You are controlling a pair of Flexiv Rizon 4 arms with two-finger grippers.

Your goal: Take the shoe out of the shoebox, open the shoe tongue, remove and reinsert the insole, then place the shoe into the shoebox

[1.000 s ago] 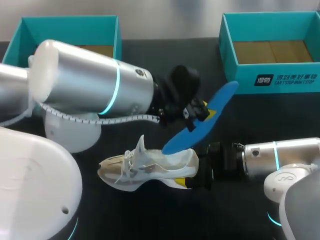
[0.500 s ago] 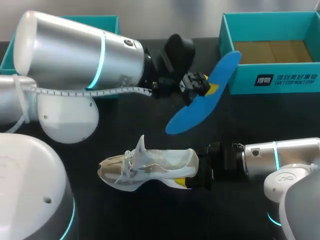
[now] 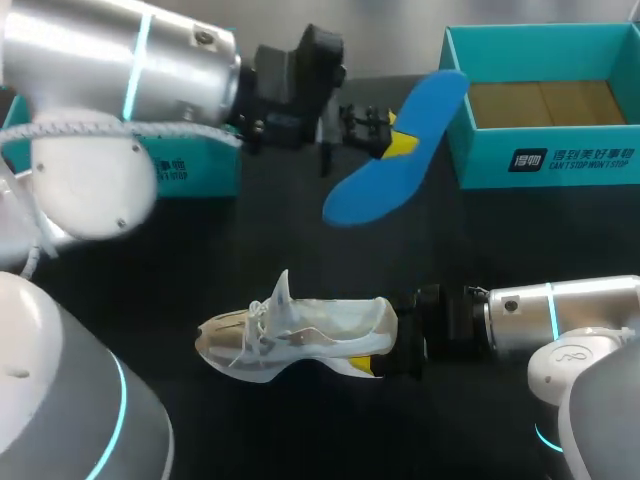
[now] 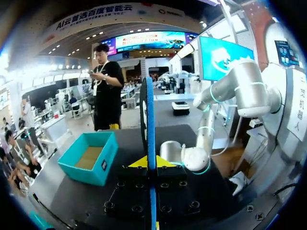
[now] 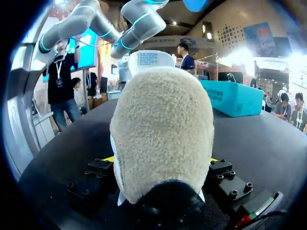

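Observation:
A white and beige shoe (image 3: pixel 300 335) lies on its sole on the black table (image 3: pixel 180 250), toe to the left. My right gripper (image 3: pixel 385 352) is shut on its heel; in the right wrist view the heel (image 5: pixel 163 129) fills the space between the fingers (image 5: pixel 98 165). My left gripper (image 3: pixel 385 135) is shut on a blue insole (image 3: pixel 385 180), held in the air behind the shoe. The left wrist view shows the insole (image 4: pixel 150 115) edge-on between the yellow tips (image 4: pixel 136 162).
An open teal shoebox (image 3: pixel 540 165) with a cardboard floor stands at the back right; it also shows as the teal box (image 4: pixel 88 158). A second teal box (image 3: pixel 190 165) sits at the back left, partly behind my left arm (image 3: pixel 120 70).
My left arm has drawn the insole out of the shoe's opening, up and toward the back of the table. The shoe and my right gripper have stayed still.

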